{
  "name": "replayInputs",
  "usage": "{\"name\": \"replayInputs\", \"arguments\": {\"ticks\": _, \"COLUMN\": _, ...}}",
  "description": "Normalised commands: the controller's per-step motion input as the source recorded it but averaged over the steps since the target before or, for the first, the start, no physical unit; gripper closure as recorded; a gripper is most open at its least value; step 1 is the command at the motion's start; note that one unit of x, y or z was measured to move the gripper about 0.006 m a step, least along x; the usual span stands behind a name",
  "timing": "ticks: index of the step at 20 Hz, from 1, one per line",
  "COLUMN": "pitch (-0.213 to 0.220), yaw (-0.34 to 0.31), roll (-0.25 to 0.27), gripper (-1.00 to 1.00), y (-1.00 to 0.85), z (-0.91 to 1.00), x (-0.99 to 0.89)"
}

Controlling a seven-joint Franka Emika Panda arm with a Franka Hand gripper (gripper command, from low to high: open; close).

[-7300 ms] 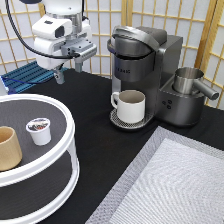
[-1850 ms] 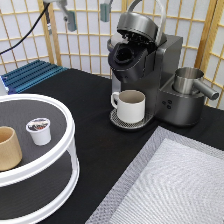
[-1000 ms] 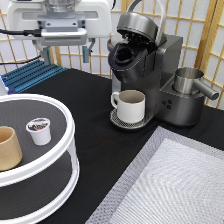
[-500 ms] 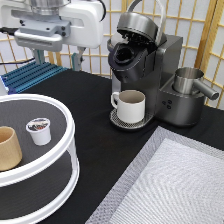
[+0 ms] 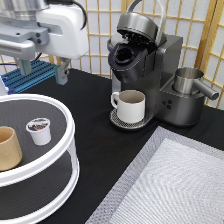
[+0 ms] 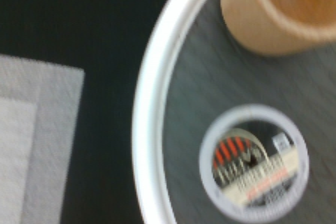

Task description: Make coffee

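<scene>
The coffee point(image 5: 39, 131) is a small white pod with a dark printed top, standing on the upper tier of a round white-rimmed tray point(image 5: 70, 131) at the exterior view's left. The wrist view looks straight down on the coffee point(image 6: 255, 167) and the tray's rim point(image 6: 148, 120). My gripper point(image 5: 43, 71) hangs open well above the tray, empty, a little toward the exterior view's top from the pod. The dark coffee machine point(image 5: 150, 70) stands at the top centre with its lid raised. A white handled mug point(image 5: 131, 106) sits on its drip plate.
A tan handleless cup point(image 5: 7, 148) stands on the tray left of the pod, also seen from the wrist as the tan cup point(image 6: 281, 25). A steel pitcher point(image 5: 189, 82) sits right of the machine. A grey mat point(image 5: 170, 185) covers the bottom right. A blue rack point(image 5: 30, 75) lies behind the tray.
The machine's lid, shut several seconds ago, now stands open. Over the last second my gripper has swung left and higher, to a spot above the tray. The pod, cup and mug have not moved.
</scene>
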Motion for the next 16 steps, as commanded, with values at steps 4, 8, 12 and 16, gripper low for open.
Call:
{"name": "replayInputs", "arguments": {"ticks": 4, "pitch": -0.056, "yaw": -0.008, "roll": 0.0, "gripper": -1.0, "y": -0.31, "z": -0.46, "x": -0.05}}
{"name": "replayInputs", "arguments": {"ticks": 8, "pitch": 0.017, "yaw": -0.005, "roll": -0.001, "gripper": -1.0, "y": -0.06, "z": -0.39, "x": -0.14}}
{"name": "replayInputs", "arguments": {"ticks": 12, "pitch": 0.024, "yaw": -0.042, "roll": 0.0, "gripper": -1.0, "y": 0.0, "z": -0.19, "x": -0.02}}
{"name": "replayInputs", "arguments": {"ticks": 16, "pitch": -0.012, "yaw": -0.076, "roll": 0.009, "gripper": -1.0, "y": -0.12, "z": -0.23, "x": 0.03}}
